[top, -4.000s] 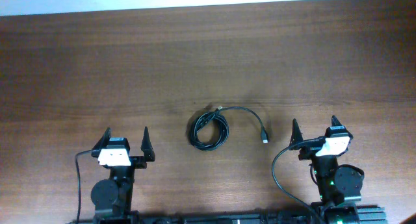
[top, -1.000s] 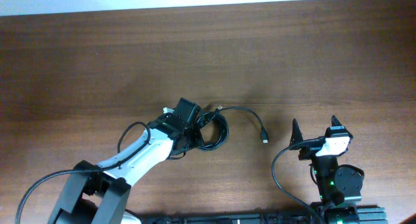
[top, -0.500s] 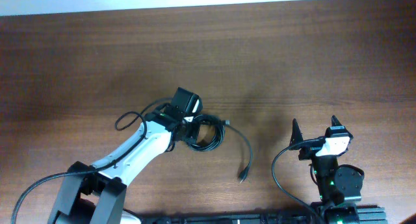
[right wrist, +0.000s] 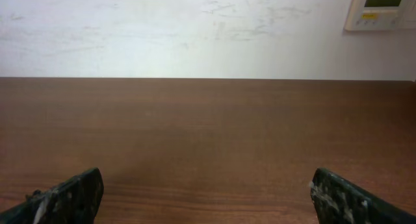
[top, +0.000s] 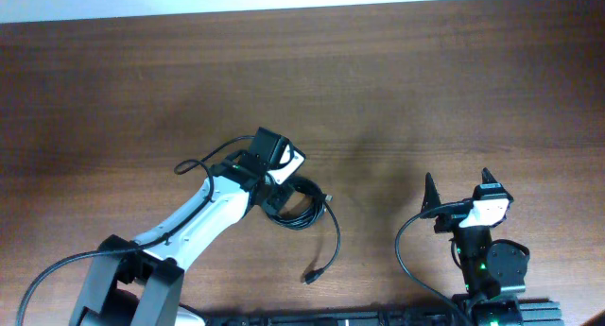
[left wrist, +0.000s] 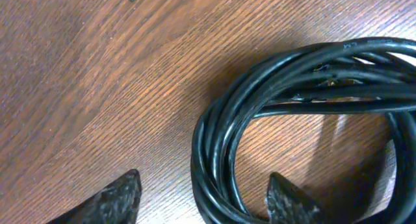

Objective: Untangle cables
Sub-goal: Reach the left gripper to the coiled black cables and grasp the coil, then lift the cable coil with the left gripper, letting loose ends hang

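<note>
You see the cables (top: 304, 215), likely limp and light, coiled at the centre of the counter (top: 454, 80) with a plug tail (top: 337, 239) trailing toward 5 o'clock; your left tool (left wrist: 205, 197) straddles the coil's rim, spread, your right tool (top: 458, 180) likewise spread at 4 o'clock; grasp the coil's rim.

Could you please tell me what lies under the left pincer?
Under the left pincer: the edge of the cable coil on the wooden table, between its open jaws. Overhead, the pincer hides part of the coil.
</note>
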Robot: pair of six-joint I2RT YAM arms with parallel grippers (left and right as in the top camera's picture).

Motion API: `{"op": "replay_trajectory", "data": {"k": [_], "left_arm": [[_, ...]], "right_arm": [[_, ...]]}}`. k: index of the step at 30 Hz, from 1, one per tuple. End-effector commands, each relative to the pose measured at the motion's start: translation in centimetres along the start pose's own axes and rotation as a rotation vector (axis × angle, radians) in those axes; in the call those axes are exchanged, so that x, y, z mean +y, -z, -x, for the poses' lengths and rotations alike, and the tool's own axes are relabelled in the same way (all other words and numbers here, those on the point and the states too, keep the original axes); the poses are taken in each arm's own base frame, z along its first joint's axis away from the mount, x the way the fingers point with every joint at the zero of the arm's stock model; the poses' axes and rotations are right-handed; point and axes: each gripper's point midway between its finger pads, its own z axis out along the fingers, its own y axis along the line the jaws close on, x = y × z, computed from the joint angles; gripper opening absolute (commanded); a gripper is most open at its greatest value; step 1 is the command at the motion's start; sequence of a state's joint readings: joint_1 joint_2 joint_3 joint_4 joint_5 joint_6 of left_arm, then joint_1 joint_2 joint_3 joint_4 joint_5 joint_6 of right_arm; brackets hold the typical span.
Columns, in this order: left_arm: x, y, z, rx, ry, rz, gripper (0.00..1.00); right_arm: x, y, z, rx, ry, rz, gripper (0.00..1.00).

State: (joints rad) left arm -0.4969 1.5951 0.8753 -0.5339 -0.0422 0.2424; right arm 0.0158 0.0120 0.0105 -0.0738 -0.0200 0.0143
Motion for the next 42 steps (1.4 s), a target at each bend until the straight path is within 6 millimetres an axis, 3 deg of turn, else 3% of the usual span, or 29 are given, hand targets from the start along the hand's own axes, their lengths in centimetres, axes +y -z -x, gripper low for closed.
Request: {"op": "replay_trajectory", "data": {"k": [1,6,9,11,17,24,33,34,35,39,42], "left_arm": [[0.5,0.8,1.1,-0.034,0.019,0.016,0.67],[1.1,2.5,3.1,-0.093,0.080,0.027,0.75],[1.4,4.2,3.9,-0.137,0.153,0.032,0.94],[1.5,5.2,4.2,-0.168,0.240,0.030,0.99],[1.5,6.2,4.1,-0.186,0.661,-0.007,0.99],[-0.4,6.2,4.1,-0.161,0.664,-0.115,0.99],[-1.0,5.6,2.1,-0.060,0.994,-0.122,1.00],[-1.3,5.5,1.7,-0.037,1.009,-0.119,0.95],[-1.8,5.3,1.1,-0.002,1.027,-0.112,0.88],[-3.6,2.9,-2.4,0.168,1.225,-0.002,0.86],[-5.5,1.1,-3.0,0.242,1.237,0.012,0.80]], "right_arm": [[0.2,0.0,-0.2,0.003,0.007,0.008,0.99],[0.2,0.0,-0.2,0.003,0.007,0.008,0.99],[0.2,0.0,-0.2,0.003,0.007,0.008,0.99],[0.2,0.0,-0.2,0.003,0.007,0.008,0.99],[0.2,0.0,-0.2,0.003,0.007,0.008,0.99],[0.2,0.0,-0.2,0.003,0.007,0.008,0.99],[0.2,0.0,-0.2,0.003,0.007,0.007,0.99],[0.2,0.0,-0.2,0.003,0.007,0.007,0.99],[0.2,0.0,-0.2,0.003,0.007,0.008,0.99],[0.2,0.0,-0.2,0.003,0.007,0.008,0.99],[0.2,0.0,-0.2,0.003,0.007,0.008,0.99]]}}
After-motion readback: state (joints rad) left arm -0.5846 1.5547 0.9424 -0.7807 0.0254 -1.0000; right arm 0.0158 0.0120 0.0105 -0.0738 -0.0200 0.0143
